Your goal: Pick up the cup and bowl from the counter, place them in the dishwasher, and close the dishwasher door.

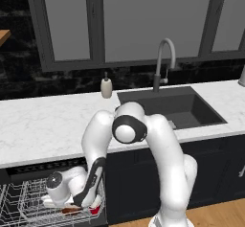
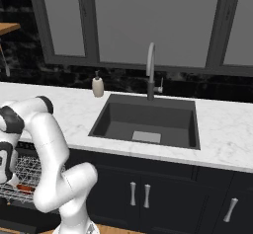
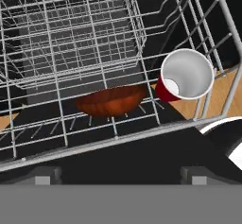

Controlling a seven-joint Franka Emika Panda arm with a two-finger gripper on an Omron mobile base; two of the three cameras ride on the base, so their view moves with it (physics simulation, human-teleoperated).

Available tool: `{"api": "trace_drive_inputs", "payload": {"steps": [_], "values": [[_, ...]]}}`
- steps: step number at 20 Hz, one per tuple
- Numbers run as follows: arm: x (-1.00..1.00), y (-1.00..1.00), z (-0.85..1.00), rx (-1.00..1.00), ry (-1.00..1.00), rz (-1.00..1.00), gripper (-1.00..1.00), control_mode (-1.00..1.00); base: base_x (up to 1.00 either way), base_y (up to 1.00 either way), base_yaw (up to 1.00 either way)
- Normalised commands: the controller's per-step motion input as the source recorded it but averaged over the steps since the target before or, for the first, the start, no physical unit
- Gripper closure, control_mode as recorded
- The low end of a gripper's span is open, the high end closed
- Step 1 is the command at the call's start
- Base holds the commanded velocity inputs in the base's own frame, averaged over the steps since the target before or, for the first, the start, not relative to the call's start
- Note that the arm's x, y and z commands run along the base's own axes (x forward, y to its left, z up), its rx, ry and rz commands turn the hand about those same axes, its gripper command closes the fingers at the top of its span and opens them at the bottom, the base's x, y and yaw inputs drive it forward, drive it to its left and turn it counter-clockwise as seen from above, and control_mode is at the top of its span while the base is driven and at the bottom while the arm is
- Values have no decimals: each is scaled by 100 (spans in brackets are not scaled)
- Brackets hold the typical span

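Note:
The dishwasher (image 1: pixel 43 166) under the counter (image 1: pixel 43 120) stands with its white wire rack (image 3: pixel 85 34) pulled out. The reddish-brown bowl (image 3: pixel 111 100) lies in the rack. The red cup (image 3: pixel 186 74) with its white inside rests beside it, tipped with its mouth toward the camera. From the left base view, bowl (image 1: pixel 71 211) and cup (image 1: pixel 95 209) show as red patches under the forearm. My gripper (image 3: pixel 120 178) hovers just above the rack's near edge, open, with nothing between its fingertips (image 3: pixel 45 176). The dishwasher door is hidden below the rack.
A dark sink (image 1: pixel 172 107) with a curved faucet (image 1: pixel 162 63) is set in the counter to the right. A beige soap dispenser (image 1: pixel 106 87) stands at the back. Dark cabinets (image 2: pixel 143 193) lie under the sink. Rack wires lie ahead of and below the hand.

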Motion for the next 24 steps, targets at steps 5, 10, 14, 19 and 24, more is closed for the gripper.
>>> {"api": "trace_drive_inputs", "payload": {"steps": [5,10,14,19,24], "values": [[-48,29,4,16,5,41,-100,-100,0,0,0],[-27,58,-4,-4,18,31,-100,-100,0,0,0],[0,47,-55,-16,10,-3,-100,-100,0,0,0],[3,19,-54,-10,2,-14,-100,-100,0,0,0],[10,6,-70,-5,0,-12,-100,-100,0,0,0]]}}
